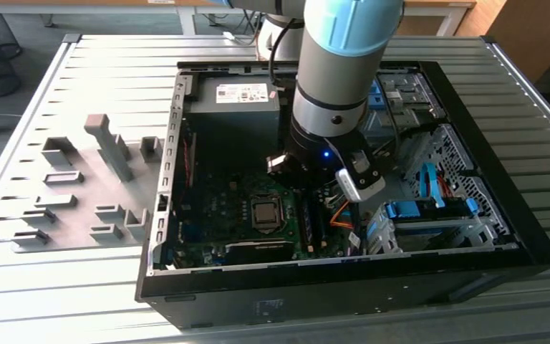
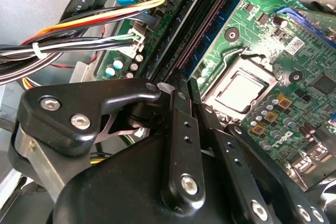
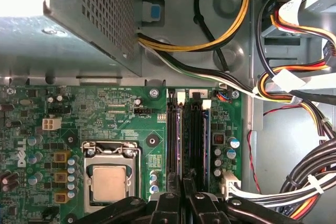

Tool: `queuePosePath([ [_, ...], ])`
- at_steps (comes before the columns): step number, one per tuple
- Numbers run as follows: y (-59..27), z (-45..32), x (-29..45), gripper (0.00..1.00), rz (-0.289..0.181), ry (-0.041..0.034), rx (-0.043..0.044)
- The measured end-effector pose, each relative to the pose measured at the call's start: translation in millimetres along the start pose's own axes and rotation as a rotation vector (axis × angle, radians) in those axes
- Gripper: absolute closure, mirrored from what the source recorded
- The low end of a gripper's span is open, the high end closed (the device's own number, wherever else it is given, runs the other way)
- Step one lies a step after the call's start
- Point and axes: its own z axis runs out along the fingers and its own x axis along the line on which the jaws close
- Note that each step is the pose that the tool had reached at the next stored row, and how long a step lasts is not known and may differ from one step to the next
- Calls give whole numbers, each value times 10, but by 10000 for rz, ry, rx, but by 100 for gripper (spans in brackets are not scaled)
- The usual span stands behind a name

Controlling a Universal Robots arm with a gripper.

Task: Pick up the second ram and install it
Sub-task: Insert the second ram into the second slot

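Your gripper point(image 3: 184, 192) sits closed on the second ram point(image 3: 181, 145) at lower centre, aligned over the motherboard's memory slots point(image 3: 195, 135) for seating.

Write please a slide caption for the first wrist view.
Pincer above the motherboard's memory slots, beside the processor socket.

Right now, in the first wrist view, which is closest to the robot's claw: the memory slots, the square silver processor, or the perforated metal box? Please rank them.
From the gripper:
1. Memory slots, directly ahead of the fingertips.
2. Processor, off to one side on the green board.
3. Perforated metal box, far beyond the board's edge.
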Motion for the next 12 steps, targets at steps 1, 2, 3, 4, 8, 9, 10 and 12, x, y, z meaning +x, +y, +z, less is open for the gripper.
queuePosePath([
  [1,-1,-2,-1,86,-1,7,-4],
  [2,-3,-6,0,86,-2,13,-11],
  [3,-4,-10,0,86,-1,19,-18],
  [4,-5,-11,0,86,0,23,-24],
  [8,-9,-10,-10,86,61,35,-26],
  [9,-10,-7,-15,86,87,35,-28],
  [10,-9,-1,-20,86,115,35,-29],
  [12,-9,9,-21,86,150,36,-28],
])
